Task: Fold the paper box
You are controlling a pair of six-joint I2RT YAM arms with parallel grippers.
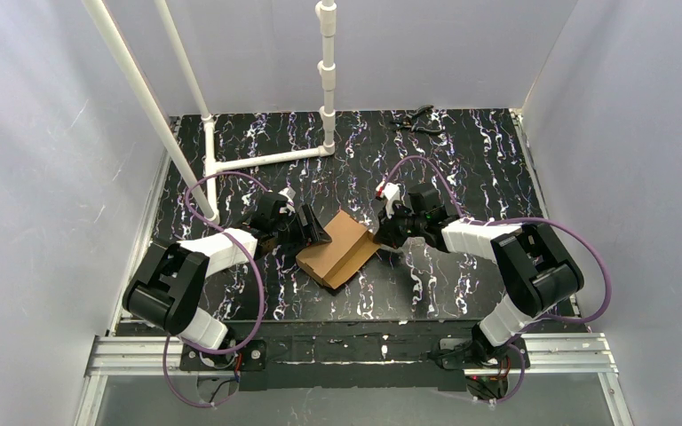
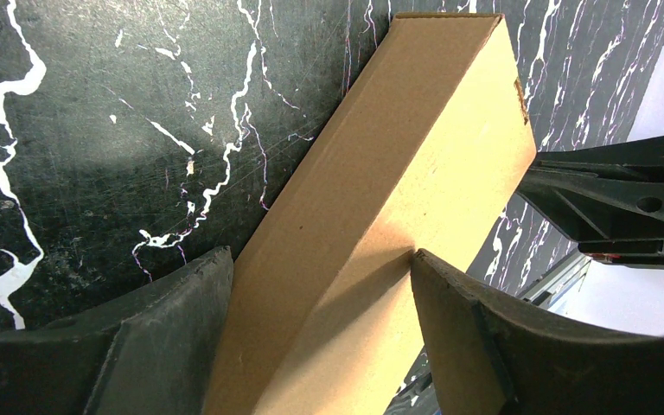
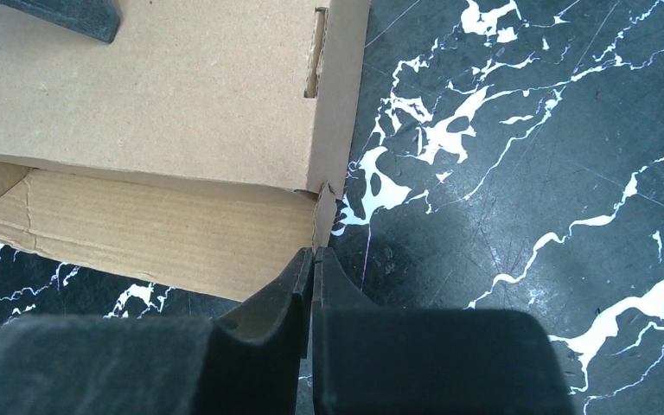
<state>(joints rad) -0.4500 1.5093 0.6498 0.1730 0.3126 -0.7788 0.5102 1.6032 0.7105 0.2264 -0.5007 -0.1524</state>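
So here's what we've got: the paper box sits near the middle of the black marbled table, between the two arms and turned at an angle, partly folded, with its walls already up and the top panel over them, only a strip along the near right side still open. The left gripper comes in from the box's left side with its jaws spread wide around it. In the left wrist view both fingers look pressed against the cardboard, so we're calling it a grasp on the box. The right gripper is at the box's right corner, jaws clenched nearly flat together. From its wrist view the tips seem to pinch the thin edge of a little corner flap, though it's a tight look. Further back we see a white pipe frame standing on the table and a small dark tool by the far edge, well away from the box.
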